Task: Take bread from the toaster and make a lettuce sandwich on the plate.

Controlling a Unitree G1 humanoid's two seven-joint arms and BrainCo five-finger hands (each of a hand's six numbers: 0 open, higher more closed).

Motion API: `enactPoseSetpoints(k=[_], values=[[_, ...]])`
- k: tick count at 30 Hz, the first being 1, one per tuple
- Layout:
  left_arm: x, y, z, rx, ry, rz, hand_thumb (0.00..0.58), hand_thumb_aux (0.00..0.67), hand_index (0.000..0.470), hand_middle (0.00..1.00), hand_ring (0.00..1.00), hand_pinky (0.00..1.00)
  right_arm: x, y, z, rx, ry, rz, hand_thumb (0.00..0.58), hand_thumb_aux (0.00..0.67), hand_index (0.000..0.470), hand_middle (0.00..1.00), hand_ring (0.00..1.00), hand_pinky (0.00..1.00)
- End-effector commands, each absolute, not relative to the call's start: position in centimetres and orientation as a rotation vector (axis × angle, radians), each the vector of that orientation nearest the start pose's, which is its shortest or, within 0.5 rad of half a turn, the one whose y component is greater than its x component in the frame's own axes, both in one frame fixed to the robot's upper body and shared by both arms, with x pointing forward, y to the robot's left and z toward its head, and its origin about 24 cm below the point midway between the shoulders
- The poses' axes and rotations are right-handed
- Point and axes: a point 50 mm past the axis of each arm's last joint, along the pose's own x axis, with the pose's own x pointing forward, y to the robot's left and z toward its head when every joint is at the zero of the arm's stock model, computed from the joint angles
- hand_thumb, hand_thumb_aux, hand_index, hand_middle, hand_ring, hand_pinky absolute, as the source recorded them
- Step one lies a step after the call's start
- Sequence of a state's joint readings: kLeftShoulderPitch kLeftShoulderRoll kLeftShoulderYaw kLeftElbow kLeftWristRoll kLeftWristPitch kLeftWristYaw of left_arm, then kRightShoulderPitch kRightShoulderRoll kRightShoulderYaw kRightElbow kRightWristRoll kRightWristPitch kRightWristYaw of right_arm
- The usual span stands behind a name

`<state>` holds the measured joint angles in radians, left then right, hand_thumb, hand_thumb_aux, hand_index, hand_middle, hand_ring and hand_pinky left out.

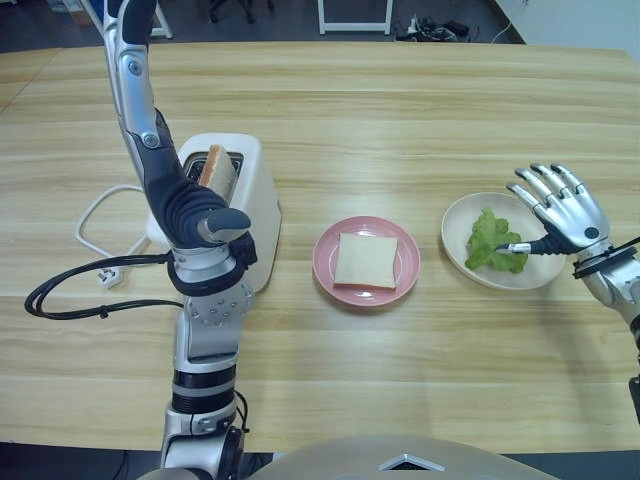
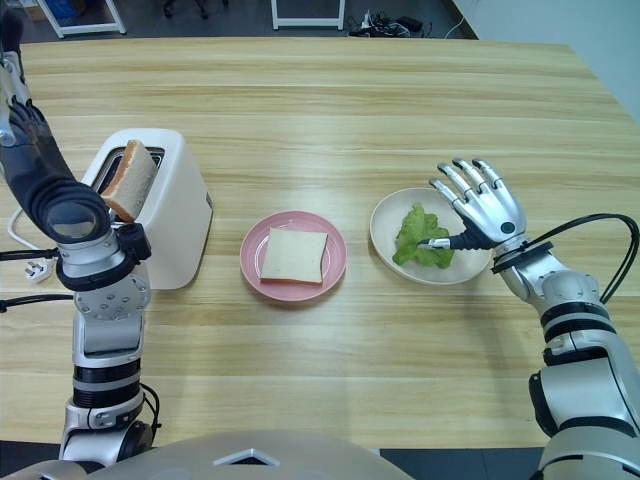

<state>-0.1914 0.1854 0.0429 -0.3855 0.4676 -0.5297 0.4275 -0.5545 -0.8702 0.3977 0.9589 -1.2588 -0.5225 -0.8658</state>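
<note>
A white toaster (image 1: 252, 205) stands at the left with one bread slice (image 1: 215, 166) sticking up out of its slot. In the middle, a pink plate (image 1: 325, 262) carries a single white bread slice (image 1: 365, 260). To its right a cream bowl (image 1: 455, 225) holds a green lettuce leaf (image 1: 492, 242). My right hand (image 1: 560, 210) hovers over the bowl's right side, open with fingers spread, its thumb tip at the lettuce's edge. My left forearm (image 1: 150, 130) rises in front of the toaster, and its raised hand reaches the view's top edge.
The toaster's white power cord (image 1: 90, 215) loops on the table to its left. A black cable (image 1: 70, 300) loops out from my left wrist. Bare wooden table (image 1: 400, 120) stretches behind the plate and bowl. Chair and furniture legs stand beyond the far edge.
</note>
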Motion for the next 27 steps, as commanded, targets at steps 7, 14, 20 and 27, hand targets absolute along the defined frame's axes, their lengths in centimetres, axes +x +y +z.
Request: enactPoseSetpoints(k=[7,14,20,27], values=[[21.9,15.8,20.5,0.442,-1.158,0.285,0.000,0.000,0.000,0.00,0.00,0.00,29.3,-31.3,6.8,-1.949,-0.506,0.316,0.000,0.000,0.000,0.00,0.00,0.00],[22.2,15.9,20.3,0.455,-1.137,0.284,0.000,0.000,0.000,0.00,0.00,0.00,28.9,-31.5,5.7,-1.959,-0.460,0.370,0.000,0.000,0.000,0.00,0.00,0.00],[22.3,16.0,20.3,0.463,-1.131,0.285,0.000,0.000,0.000,0.00,0.00,0.00,28.9,-31.7,5.1,-1.974,-0.414,0.380,0.000,0.000,0.000,0.00,0.00,0.00],[22.3,16.1,20.3,0.469,-1.129,0.285,0.000,0.000,0.000,0.00,0.00,0.00,29.3,-31.4,4.7,-1.978,-0.383,0.383,0.000,0.000,0.000,0.00,0.00,0.00]])
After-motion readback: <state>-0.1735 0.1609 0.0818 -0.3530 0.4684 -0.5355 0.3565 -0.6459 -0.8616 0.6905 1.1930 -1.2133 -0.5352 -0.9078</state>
